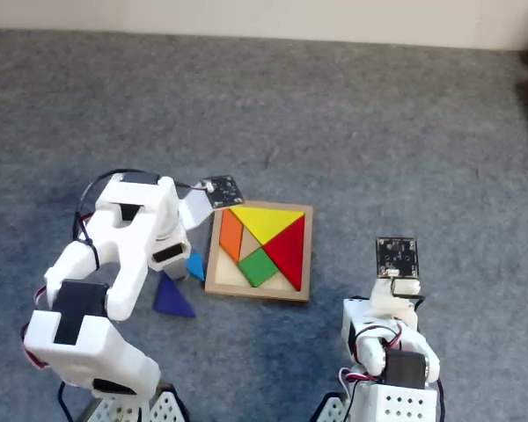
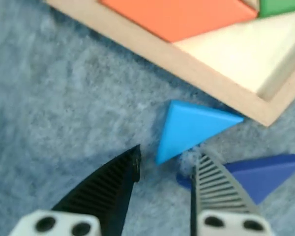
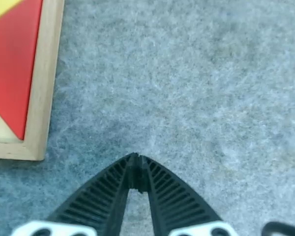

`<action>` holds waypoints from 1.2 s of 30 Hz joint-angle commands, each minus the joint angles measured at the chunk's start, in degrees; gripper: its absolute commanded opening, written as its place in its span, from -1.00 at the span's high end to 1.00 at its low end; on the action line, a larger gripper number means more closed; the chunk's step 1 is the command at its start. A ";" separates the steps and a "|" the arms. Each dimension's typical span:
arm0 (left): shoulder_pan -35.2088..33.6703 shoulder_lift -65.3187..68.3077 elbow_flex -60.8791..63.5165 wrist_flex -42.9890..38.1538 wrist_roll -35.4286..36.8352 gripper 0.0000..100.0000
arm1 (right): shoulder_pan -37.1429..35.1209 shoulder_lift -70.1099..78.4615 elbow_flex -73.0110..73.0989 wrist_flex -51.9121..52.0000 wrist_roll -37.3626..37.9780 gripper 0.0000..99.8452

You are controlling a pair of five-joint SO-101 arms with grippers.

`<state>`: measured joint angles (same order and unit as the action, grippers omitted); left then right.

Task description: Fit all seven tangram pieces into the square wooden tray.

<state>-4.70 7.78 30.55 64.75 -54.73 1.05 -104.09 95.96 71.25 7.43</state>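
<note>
The square wooden tray (image 1: 306, 251) lies mid-table holding yellow (image 1: 264, 222), red (image 1: 288, 249), orange (image 1: 231, 236), green (image 1: 259, 266) and tan pieces. A light blue triangle (image 2: 189, 129) lies on the carpet just outside the tray's corner (image 2: 265, 110), also seen at the tray's left side (image 1: 194, 265). A dark blue triangle (image 2: 263, 169) rests beside it (image 1: 172, 298). My left gripper (image 2: 166, 164) is open, its fingertips straddling the light blue triangle's near tip. My right gripper (image 3: 137, 169) is shut on nothing, over bare carpet beside the tray's edge (image 3: 44, 98).
Grey carpet covers the whole table. An uncovered pale patch of tray floor (image 2: 241, 54) shows next to the orange piece. The right arm's base (image 1: 392, 352) sits at the front right; a pale wall strip runs along the far edge.
</note>
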 commanded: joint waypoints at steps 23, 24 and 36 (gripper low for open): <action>12.79 0.31 -5.49 -3.25 -3.16 0.40 | 0.57 -1.01 5.85 0.40 0.62 0.99; 13.23 0.31 -5.49 -3.25 -3.25 0.40 | 0.57 -1.01 5.85 0.40 0.62 0.99; 16.40 -0.31 -0.13 -3.08 -9.32 0.61 | 0.57 -1.01 5.85 0.40 0.62 0.99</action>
<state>10.51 7.96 29.58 61.93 -63.43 1.05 -104.09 95.96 71.25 7.43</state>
